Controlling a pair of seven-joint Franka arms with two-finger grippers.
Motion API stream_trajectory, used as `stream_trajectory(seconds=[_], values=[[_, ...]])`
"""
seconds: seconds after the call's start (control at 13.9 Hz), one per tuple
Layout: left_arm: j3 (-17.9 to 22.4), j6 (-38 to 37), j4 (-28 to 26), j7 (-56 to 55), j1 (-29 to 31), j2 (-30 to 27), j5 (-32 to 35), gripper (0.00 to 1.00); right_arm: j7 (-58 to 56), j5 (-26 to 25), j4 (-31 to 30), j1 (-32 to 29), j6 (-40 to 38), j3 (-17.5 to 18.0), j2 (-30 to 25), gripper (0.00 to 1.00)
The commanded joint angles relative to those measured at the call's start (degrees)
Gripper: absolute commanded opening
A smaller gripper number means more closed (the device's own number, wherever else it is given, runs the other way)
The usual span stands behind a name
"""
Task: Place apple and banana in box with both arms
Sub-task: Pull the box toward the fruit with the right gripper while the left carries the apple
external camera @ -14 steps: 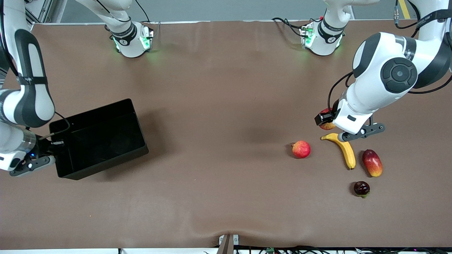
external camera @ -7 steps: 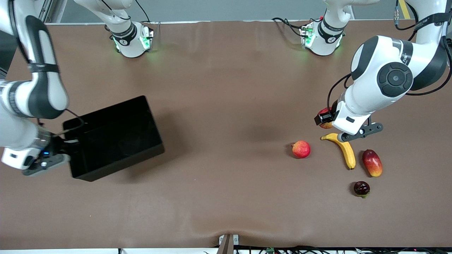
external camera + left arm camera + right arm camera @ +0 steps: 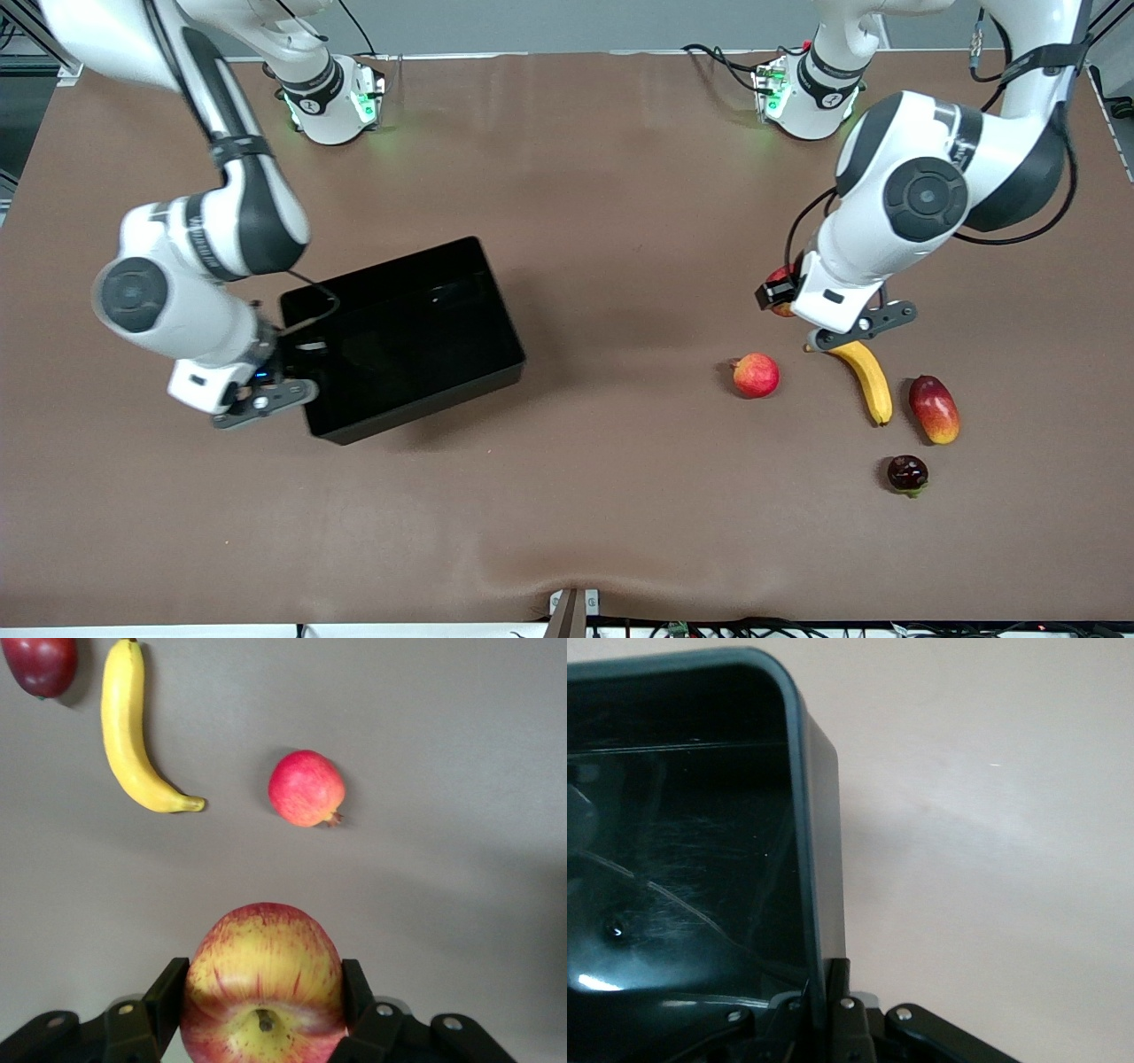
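Your left pincer (image 3: 264, 1014) is clamped on the apple (image 3: 263, 979) above the table (image 3: 602, 221), just beside the banana (image 3: 866, 377) (stem end); your right pincer (image 3: 833, 1010) pinches the box (image 3: 403, 341) wall, well apart from the banana toward the right arm's end

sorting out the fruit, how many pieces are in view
5: apple in the left gripper; on the table, pinkish-red fruit, banana, mango, dark fruit nearest the front camera.
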Motion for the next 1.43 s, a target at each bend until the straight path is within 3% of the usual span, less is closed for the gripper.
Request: stream_trajectory(seconds=[0.0,0.57,0.86,1.15,1.22,1.29,1.36], values=[[0.0,1.7,0.0,-3.7,-2.6,1.2,-0.2,0.00,6.6,1.0,-1.5,4.8,0.8,-0.4,1.0,0.00],[0.0,8.5,0.1,-17.7,-10.3,5.8,-0.1,0.00,35.3,5.3,-5.5,20.7,6.5,-0.4,1.1,0.00],[0.0,8.4,0.0,-17.9,-11.6,5.2,-0.1,0.00,46.8,5.4,-14.3,26.2,21.4,-0.4,1.3,0.00],[0.0,8.6,-1.3,-21.0,-14.0,6.6,0.6,0.00,55.0,5.5,-14.1,29.1,23.5,-0.4,2.8,0.04],[0.0,9.5,-2.4,-21.0,-14.7,6.8,0.7,0.00,55.0,5.5,-14.1,29.0,23.3,-0.4,2.9,0.58],[0.0,11.4,-4.4,-21.1,-15.2,6.8,0.7,0.00,55.0,5.5,-14.2,28.9,23.2,-0.4,2.9,1.00],[0.0,14.0,-6.7,-21.1,-15.2,6.7,0.7,0.00,55.0,5.5,-14.2,28.9,23.1,-0.4,2.9,1.00]])
